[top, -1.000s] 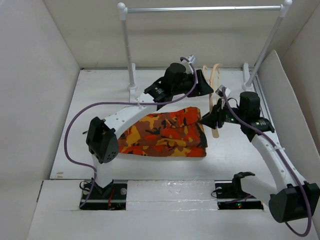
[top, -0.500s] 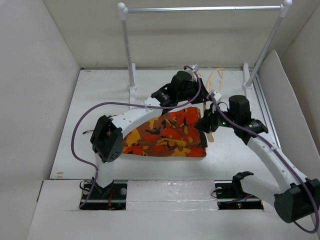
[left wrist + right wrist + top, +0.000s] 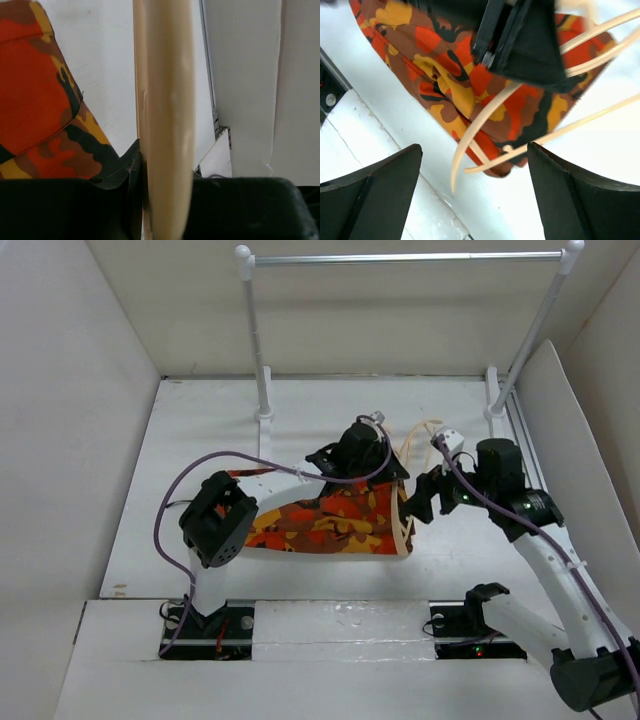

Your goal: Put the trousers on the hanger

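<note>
The camouflage trousers (image 3: 320, 525) lie folded on the table between the two arms. The pale wooden hanger (image 3: 401, 527) lies across their right end, running away from the near edge. My left gripper (image 3: 383, 472) reaches over the trousers and is shut on the hanger's arm. In the left wrist view the tan hanger (image 3: 167, 110) fills the gap between the black jaws, with the trousers (image 3: 35, 100) at the left. My right gripper (image 3: 416, 502) hovers just right of the hanger, open. In the right wrist view the hanger (image 3: 480, 122) crosses the trousers (image 3: 455, 90) beyond the open right gripper (image 3: 475, 200).
A metal clothes rail (image 3: 400, 257) on white posts (image 3: 258, 340) spans the back of the table. White walls close in the left and right sides. A purple cable (image 3: 170, 510) loops beside the left arm.
The left gripper closed on the hanger and drew it toward the near edge, over the trousers' right end. The right gripper let go of the hanger and opened wide.
</note>
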Tool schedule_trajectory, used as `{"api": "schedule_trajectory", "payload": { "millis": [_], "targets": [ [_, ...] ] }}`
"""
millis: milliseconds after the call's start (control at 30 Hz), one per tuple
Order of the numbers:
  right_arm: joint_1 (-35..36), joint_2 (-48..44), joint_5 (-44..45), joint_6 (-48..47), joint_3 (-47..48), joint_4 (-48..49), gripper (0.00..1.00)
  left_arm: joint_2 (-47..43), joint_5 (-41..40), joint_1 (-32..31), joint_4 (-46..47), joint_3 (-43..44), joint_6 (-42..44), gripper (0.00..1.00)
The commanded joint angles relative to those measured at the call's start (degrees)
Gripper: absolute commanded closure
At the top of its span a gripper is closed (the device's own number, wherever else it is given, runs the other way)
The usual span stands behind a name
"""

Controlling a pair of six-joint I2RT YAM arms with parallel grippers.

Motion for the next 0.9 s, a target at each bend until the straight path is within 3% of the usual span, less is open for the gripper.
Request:
{"api": "schedule_trajectory", "payload": {
  "millis": [0,67,167,200,267,400,567,700,767,867],
  "targets": [
    [-2.8,-3.2,0.6,-1.8,5.3,-6.7,0.08,-4.7,-0.2,-1.7,11.4,-3.5,-4.7,1.0],
    [-4.9,-3.4,0.9,-2.2,5.8,-7.4,0.12,-5.0,-0.7,-2.2,13.3,-5.3,-6.9,1.0],
    [-7.6,-2.2,0.8,-2.1,3.5,-5.0,0.65,-5.2,-2.3,-3.5,16.9,-9.1,-9.4,1.0],
    [-7.6,-0.8,0.1,-2.1,2.4,-1.9,0.89,-5.1,-3.3,-4.0,18.6,-10.8,-10.0,1.0],
    [-8.3,0.8,-0.6,-1.7,-1.2,1.3,0.99,-4.9,-4.2,-4.6,20.1,-12.4,-11.3,1.0],
    [-9.7,4.9,0.4,-0.8,-5.8,10.1,1.0,-3.5,-8.2,-5.3,25.6,-17.4,-13.0,1.0],
    [-11.6,10.4,-2.1,2.0,-12.5,20.7,0.94,-1.3,-11.1,-5.3,29.1,-20.6,-14.6,1.0],
    [-11.6,15.3,-3.2,2.6,-15.7,29.5,0.6,-1.0,-13.6,-5.3,29.1,-21.0,-14.5,1.0],
    [-11.6,17.3,-4.1,3.2,-16.5,31.9,0.53,-0.2,-13.7,-5.3,28.3,-20.4,-14.0,1.0],
    [-10.4,21.2,-4.8,3.1,-17.1,35.2,0.53,1.1,-13.7,-5.3,27.1,-19.6,-13.8,1.0]
  ]
}}
